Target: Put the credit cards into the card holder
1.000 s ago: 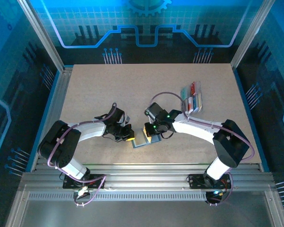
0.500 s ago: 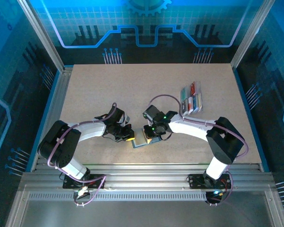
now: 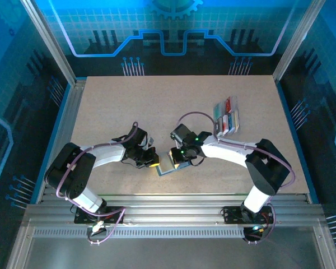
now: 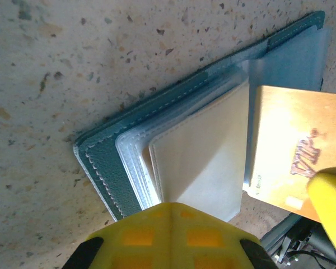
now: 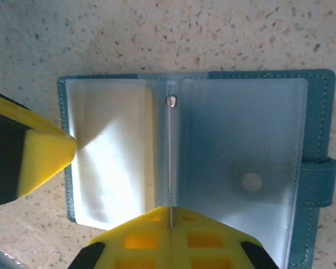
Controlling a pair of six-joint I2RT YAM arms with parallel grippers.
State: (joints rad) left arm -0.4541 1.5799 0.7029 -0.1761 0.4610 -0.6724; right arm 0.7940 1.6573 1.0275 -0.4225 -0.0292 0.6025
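Note:
The slate-blue card holder [image 3: 167, 168] lies open on the table between both grippers, its clear sleeves spread [image 5: 241, 145]. My right gripper [image 5: 171, 216] is shut on a yellow-orange credit card [image 4: 280, 145]. In the right wrist view the card [image 5: 170, 162] stands edge-on over the fold of the card holder [image 5: 313, 112]. My left gripper [image 4: 173, 206] is shut, and its yellow tip rests on the pale left sleeve [image 4: 201, 151] at the outer edge. From above, the left gripper [image 3: 153, 161] and the right gripper [image 3: 175, 159] nearly meet over the holder.
A clear tray [image 3: 227, 116] with several more cards in red, blue and teal stands at the right, behind the right arm. Bare speckled tabletop [image 3: 129, 106] lies behind the grippers. The metal rail [image 3: 168, 199] runs along the near table edge.
The right gripper has moved slightly down over the card holder with the card still in it. The left arm has stayed put.

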